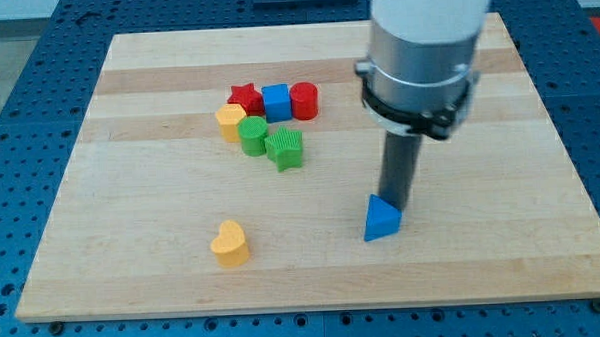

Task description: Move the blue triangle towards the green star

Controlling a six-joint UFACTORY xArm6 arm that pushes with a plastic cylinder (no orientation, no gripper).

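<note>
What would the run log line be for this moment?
tip: touching blue triangle, upper right | green star: view's upper left, apart | contact: yes | step: push pending

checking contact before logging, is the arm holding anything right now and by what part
Nothing is held. My tip only stands against the upper right side of the blue triangle, on the side away from the green star.

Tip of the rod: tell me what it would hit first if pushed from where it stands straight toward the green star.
My tip sits at the blue triangle, seemingly touching its upper-right side, so it meets that first. Beyond it, the board looks free up to the green star.
</note>
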